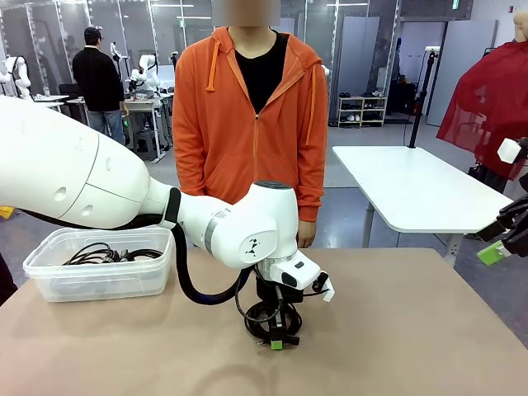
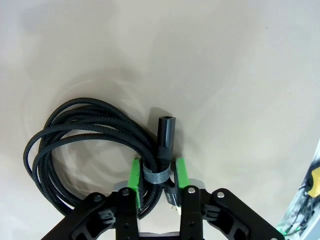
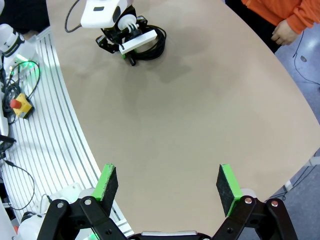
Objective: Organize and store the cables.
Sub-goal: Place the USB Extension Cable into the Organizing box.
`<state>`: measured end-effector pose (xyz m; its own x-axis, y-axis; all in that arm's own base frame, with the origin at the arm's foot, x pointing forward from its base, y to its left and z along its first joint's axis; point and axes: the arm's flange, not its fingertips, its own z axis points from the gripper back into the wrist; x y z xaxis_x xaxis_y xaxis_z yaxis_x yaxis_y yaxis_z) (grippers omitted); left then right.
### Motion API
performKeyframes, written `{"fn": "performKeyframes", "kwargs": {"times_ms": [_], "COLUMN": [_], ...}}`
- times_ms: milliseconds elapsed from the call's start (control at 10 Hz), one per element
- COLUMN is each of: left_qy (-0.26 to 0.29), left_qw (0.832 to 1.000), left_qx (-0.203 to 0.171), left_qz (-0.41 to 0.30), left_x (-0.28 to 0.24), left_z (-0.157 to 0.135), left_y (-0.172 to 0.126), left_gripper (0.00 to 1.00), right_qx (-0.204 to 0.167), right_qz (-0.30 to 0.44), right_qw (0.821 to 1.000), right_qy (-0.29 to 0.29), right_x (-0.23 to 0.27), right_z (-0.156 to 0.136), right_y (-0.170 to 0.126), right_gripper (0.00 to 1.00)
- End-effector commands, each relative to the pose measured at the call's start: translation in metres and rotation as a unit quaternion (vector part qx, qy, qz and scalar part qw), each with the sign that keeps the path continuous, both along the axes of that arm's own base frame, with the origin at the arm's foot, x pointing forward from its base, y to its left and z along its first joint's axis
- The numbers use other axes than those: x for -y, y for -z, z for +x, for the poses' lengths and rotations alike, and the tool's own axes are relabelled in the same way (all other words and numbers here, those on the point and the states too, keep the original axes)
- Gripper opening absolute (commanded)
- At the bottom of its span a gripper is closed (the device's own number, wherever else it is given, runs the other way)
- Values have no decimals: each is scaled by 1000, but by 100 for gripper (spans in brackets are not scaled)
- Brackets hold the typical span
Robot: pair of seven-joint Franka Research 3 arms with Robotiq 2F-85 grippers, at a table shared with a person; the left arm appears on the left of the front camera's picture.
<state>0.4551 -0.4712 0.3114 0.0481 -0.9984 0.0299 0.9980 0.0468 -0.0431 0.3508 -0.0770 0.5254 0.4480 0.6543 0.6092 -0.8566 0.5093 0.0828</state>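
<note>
A black braided cable point(image 2: 75, 135), wound in a loose coil and bound with a grey strap, lies on the tan table. Its plug point(image 2: 165, 127) points away from the strap. My left gripper point(image 2: 157, 176) is shut on the bundle at the strap, with a green pad on either side. From the front, the left gripper point(image 1: 276, 334) points straight down at mid-table onto the coil point(image 1: 262, 315). More cables point(image 1: 107, 253) lie in the clear bin point(image 1: 49, 280). My right gripper point(image 3: 166, 182) hangs open and empty over the table's right part, also seen at the right edge point(image 1: 505, 239).
The clear bin stands at the table's left side. A person in an orange hoodie point(image 1: 252, 124) stands at the far edge, one hand point(image 3: 285, 32) hanging near the table's rim. A white table point(image 1: 412, 186) stands behind on the right.
</note>
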Motion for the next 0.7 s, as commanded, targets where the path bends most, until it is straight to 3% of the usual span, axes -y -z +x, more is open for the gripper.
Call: {"fn": "performKeyframes", "kwargs": {"times_ms": [0, 300, 400, 600], "left_qy": [-10, -12, -11, 6], "left_qw": [1000, 1000, 1000, 999], "left_qx": [13, 11, 17, 11], "left_qz": [7, -8, -19, -44], "left_x": [3, 0, -6, -37], "left_z": [-3, -1, 6, 28], "left_y": [-5, -14, -34, -109], "left_gripper": [0, 0, 0, 0], "right_qx": [0, 0, 0, 0], "right_qz": [-8, -8, -8, -8], "right_qw": [1000, 1000, 1000, 1000], "right_qy": [-1, -1, -1, -1], "right_x": [1, 1, 1, 1], "right_z": [-1, -1, -1, -1], "right_y": [0, 0, 0, 0], "right_gripper": [100, 100, 100, 100]}}
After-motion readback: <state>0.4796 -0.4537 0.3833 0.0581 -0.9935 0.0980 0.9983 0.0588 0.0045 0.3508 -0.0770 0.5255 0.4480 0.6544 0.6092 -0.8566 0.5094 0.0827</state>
